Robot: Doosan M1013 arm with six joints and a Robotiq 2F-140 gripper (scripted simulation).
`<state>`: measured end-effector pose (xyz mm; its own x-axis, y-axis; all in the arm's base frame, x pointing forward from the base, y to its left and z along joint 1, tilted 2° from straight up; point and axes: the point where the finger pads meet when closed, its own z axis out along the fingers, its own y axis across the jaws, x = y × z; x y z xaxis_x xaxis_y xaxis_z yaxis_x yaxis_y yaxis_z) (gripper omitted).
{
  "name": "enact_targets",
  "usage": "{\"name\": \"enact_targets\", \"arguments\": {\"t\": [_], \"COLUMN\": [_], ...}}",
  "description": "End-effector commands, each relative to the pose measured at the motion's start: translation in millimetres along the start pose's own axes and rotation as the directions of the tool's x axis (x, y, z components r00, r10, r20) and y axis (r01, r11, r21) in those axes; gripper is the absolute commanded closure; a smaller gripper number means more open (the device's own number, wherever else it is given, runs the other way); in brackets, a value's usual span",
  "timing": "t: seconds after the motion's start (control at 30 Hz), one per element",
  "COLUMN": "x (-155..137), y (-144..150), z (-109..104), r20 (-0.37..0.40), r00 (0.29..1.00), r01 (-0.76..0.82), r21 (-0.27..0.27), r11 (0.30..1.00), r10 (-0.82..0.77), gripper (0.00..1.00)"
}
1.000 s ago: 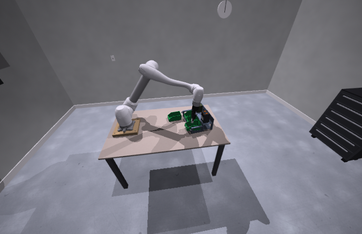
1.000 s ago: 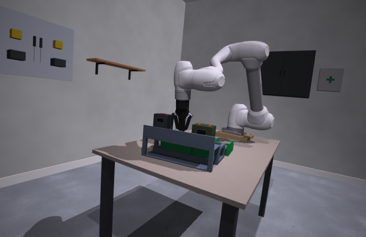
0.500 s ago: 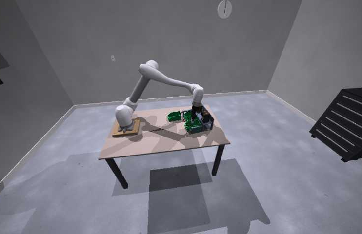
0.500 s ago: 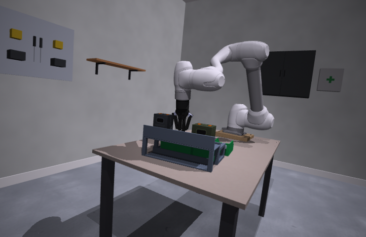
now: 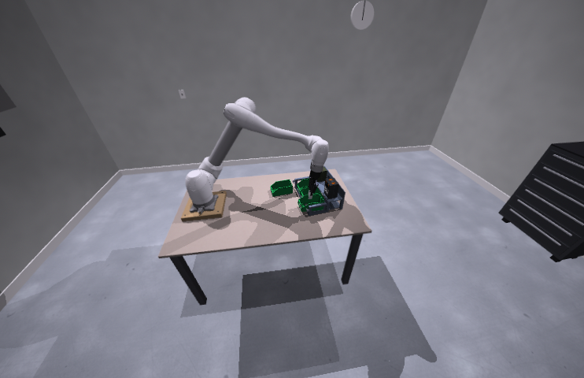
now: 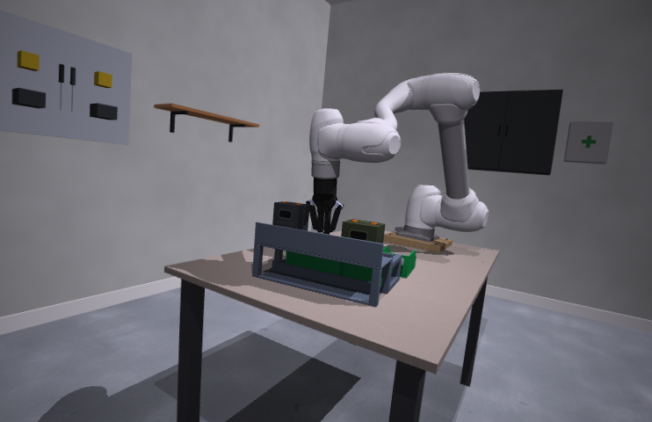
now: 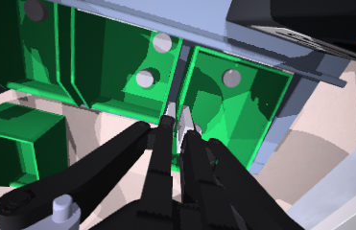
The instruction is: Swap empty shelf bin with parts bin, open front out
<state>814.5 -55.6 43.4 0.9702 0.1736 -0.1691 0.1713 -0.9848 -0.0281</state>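
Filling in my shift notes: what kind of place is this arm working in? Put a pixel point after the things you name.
Probably a workshop or lab: a pegboard-like panel (image 6: 53, 117) with hanging tools, a black drawer cabinet (image 5: 548, 202), and a wall box with a green cross (image 6: 589, 154), likely first aid.

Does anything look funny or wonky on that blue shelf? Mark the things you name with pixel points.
Yes! The end bin (image 5: 311, 204) (image 6: 309, 261) (image 7: 240, 107) on the shelf (image 5: 341, 200) (image 6: 316, 244) (image 7: 137, 14) looks odd: its front sticks out farther than the next bin (image 5: 303, 193) (image 6: 357, 272) (image 7: 123, 62). It probably isn't pushed all the way in.
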Motion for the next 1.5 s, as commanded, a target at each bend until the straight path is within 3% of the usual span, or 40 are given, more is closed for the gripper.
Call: {"name": "enact_targets", "arguments": {"t": [0.0, 0.7, 1.47], "x": [0.0, -0.7, -4.8], "y": [0.0, 0.0, 0.0], "z": [-0.2, -4.7, -30.6], "r20": [0.000, 0.000, 0.000], "r00": [1.000, 1.000, 1.000], "r01": [0.000, 0.000, 0.000], "r21": [0.000, 0.000, 0.000], "r11": [1.000, 1.000, 1.000], "r10": [0.000, 0.000, 0.000], "gripper": [0.85, 0.85, 0.85]}}
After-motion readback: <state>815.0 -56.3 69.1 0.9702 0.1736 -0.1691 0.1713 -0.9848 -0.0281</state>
